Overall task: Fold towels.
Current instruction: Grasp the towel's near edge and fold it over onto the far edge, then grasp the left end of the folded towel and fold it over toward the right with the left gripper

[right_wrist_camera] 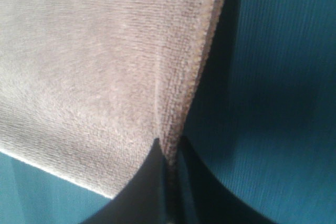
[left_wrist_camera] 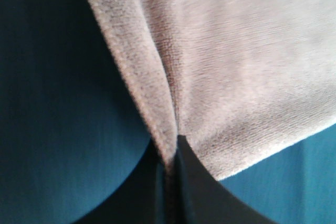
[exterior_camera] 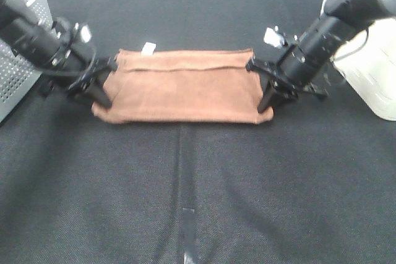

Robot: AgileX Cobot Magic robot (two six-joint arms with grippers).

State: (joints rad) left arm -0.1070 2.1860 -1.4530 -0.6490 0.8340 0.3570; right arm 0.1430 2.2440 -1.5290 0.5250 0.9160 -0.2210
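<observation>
towel (exterior_camera: 182,88) lies partly folded on the black table (exterior_camera: 198,183), white tag (exterior_camera: 148,47) at its far edge. your left gripper (left_wrist_camera: 170,148) is pinched onto the left end, your right gripper (right_wrist_camera: 168,150) onto the right end, fingers narrow with cloth between them.

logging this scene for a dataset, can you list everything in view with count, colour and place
towel: one, reddish-brown, partly folded at the middle of the table, held at both short ends
tag: one, white, on the towel's far edge, toward the left
table cover: one, black cloth, under everything
perforated bin: one, light grey, far left, cut off by the frame
container: one, white, far right, partly cut off
tape-like marks: two, pale grey, on the cover's middle line near the front
left gripper: one, black, shut on the towel's left end
right gripper: one, black, shut on the towel's right end
</observation>
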